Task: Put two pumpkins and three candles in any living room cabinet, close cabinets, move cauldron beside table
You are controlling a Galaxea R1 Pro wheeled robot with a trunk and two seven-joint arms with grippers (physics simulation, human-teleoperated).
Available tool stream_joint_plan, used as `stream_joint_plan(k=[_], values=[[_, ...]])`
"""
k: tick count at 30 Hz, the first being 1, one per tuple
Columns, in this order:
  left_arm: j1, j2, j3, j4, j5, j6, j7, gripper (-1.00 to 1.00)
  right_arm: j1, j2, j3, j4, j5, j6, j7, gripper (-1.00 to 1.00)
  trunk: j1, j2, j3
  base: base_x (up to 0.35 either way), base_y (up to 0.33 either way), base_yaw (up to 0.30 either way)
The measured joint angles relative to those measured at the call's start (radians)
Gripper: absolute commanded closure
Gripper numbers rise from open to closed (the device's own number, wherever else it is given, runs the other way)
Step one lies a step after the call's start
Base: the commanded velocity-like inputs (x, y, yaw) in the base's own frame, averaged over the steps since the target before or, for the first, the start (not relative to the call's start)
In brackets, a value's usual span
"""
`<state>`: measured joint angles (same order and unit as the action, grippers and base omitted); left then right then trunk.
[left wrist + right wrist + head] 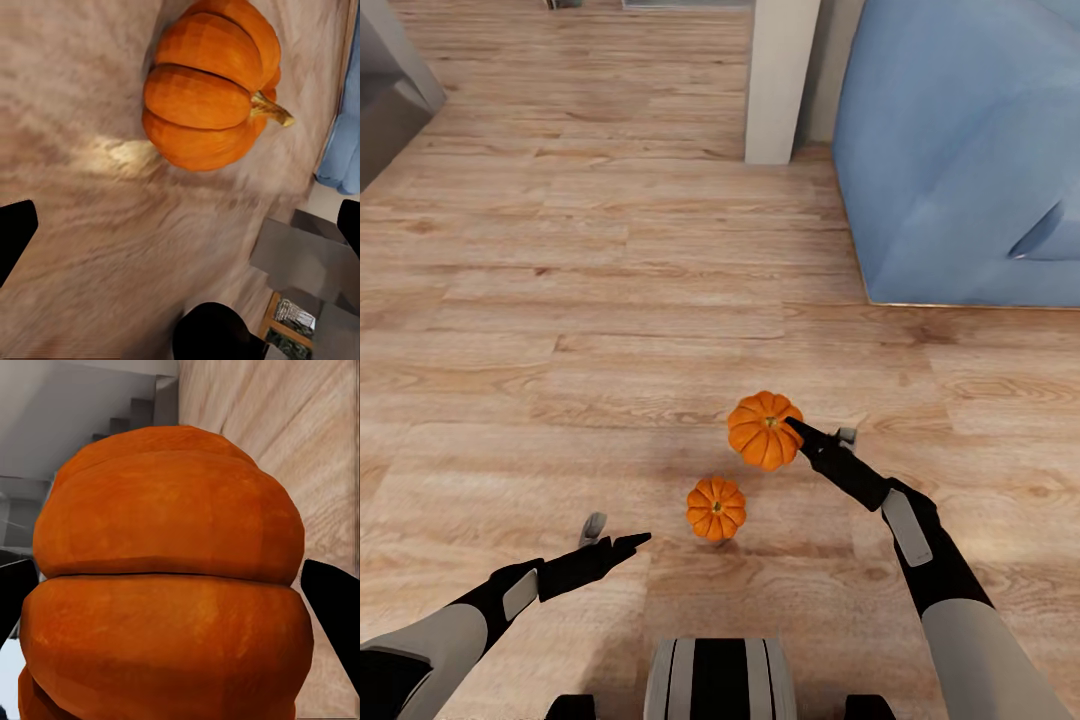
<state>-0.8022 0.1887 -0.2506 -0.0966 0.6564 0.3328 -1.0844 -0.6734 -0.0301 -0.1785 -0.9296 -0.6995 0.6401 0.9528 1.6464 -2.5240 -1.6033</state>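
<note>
The right gripper (818, 432) holds one pumpkin (763, 429) between its two fingers, and in the right wrist view the orange body (169, 585) sits tight between both dark fingertips. The pumpkin seems lifted from the wooden floor (610, 330). The second pumpkin (716, 508) stands on the floor just ahead of the left gripper (615, 535), whose fingers are spread wide and touch nothing. Judging from this, the task is at its beginning: one pumpkin is taken, the other waits, and the candles, cabinet closing and cauldron remain to do
</note>
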Motion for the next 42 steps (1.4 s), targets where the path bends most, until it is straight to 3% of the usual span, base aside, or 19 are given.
stream_joint_plan(k=[25,35,42], values=[[0.0,0.0,0.0,0.0,0.0,0.0,0.0,-1.0,0.0,0.002,0.008,-0.007,0.005,-0.002,-0.034,1.0,0.011,-0.006,-0.097,0.0,0.0,0.0],[0.0,0.002,0.003,0.001,0.006,-0.001,-0.006,-1.0,0.0,0.004,0.01,-0.008,0.002,-0.001,-0.034,1.0,0.011,-0.006,-0.097,0.002,-0.004,0.0],[0.0,0.002,0.004,0.0,0.004,-0.001,-0.005,-1.0,0.0,0.004,0.01,-0.008,0.003,-0.001,-0.034,1.0,0.011,-0.006,-0.097,0.133,-0.225,0.0]])
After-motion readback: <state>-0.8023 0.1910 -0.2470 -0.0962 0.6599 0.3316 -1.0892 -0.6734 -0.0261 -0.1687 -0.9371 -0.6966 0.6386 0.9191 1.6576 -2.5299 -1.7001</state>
